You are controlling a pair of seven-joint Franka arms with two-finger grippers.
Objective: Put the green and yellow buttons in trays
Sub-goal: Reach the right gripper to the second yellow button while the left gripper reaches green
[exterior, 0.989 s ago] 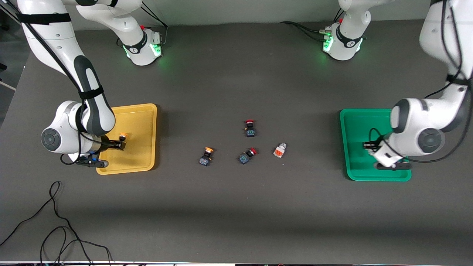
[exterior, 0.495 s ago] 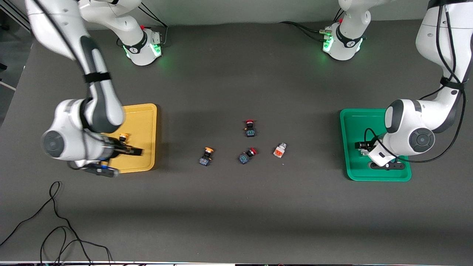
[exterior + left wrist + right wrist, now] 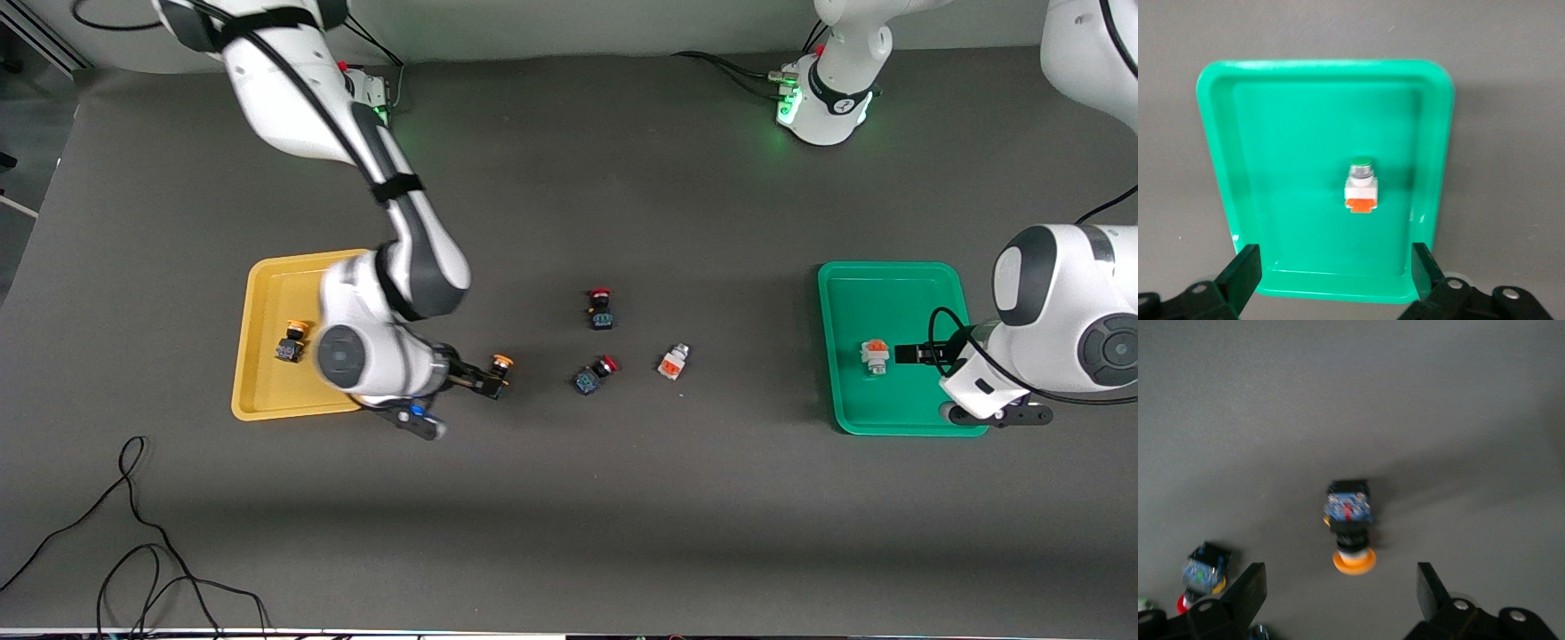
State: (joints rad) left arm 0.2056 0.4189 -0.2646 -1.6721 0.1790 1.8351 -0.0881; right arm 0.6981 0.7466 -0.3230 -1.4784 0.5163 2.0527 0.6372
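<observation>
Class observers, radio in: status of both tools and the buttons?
Right tool open over yellow button. Left tool open over green tray, green button inside. Nothing blocking.

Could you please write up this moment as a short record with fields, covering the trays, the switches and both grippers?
yellow tray: holds one yellow-capped switch
green tray: holds one white-bodied switch
loose on table: second yellow-capped switch, second white-bodied switch, two red-capped switches
right gripper: open, over the loose yellow-capped switch
left gripper: open, over the green tray
left to place: two switches
</observation>
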